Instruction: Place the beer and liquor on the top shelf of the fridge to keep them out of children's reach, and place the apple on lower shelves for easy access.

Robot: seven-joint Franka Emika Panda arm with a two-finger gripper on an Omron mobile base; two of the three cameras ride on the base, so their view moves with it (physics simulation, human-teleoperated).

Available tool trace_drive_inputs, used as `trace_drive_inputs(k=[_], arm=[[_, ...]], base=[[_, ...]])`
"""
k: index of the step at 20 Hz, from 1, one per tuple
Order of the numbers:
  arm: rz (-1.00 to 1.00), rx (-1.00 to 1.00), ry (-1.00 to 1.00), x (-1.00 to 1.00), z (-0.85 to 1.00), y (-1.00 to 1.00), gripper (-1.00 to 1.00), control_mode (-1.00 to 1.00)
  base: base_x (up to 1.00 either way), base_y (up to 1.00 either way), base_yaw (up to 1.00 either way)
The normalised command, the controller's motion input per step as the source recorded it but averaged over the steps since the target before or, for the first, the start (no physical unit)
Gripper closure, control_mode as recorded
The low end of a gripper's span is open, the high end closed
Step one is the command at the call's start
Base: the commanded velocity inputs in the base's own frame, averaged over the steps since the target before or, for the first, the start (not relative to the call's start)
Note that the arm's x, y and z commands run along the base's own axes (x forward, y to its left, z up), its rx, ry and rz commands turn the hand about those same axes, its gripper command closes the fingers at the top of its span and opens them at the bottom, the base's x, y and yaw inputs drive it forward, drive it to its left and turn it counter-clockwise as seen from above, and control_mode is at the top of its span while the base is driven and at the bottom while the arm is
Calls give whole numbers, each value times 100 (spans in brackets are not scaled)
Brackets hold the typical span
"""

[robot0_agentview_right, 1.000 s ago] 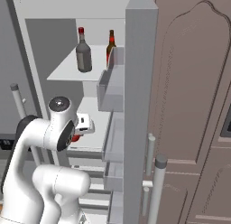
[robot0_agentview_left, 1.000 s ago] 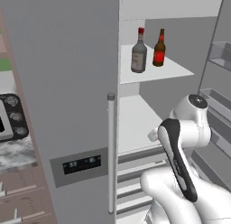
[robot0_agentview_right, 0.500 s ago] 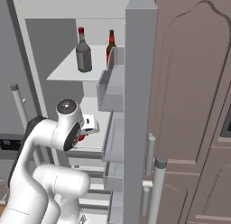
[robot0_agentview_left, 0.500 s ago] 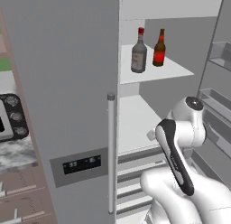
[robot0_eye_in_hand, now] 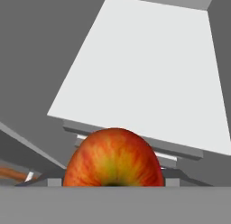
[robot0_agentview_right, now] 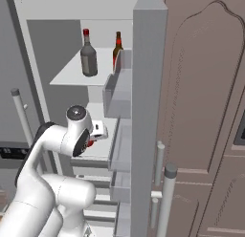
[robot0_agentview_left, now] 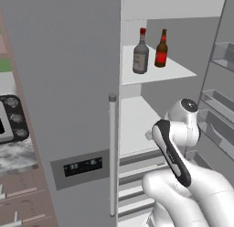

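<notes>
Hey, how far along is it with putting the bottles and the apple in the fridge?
Done: the beer and the liquor both stand upright on the top shelf of the open fridge. In hand: the apple sits in the tool, in front of a lower shelf. Left: setting the apple on that shelf and letting go.

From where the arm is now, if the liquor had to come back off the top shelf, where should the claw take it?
Grip the liquor around its wide grey body, below the rounded shoulders, coming in level from the open front of the fridge. It stands upright near the shelf's front edge, and the neck is short. The beer stands close beside it, so keep the fingers clear of that side.
</notes>
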Motion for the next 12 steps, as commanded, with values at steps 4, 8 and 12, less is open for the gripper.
trace_drive_inputs(k=[4, 8, 12], arm=[[0, 0, 1, 43, -13, 0, 100, -100], [0, 0, 0, 47, -18, -1, 100, -100], [0, 0, 0, 44, -25, -2, 100, -100]], base=[[0, 0, 0], [0, 0, 0], [0, 0, 0]])
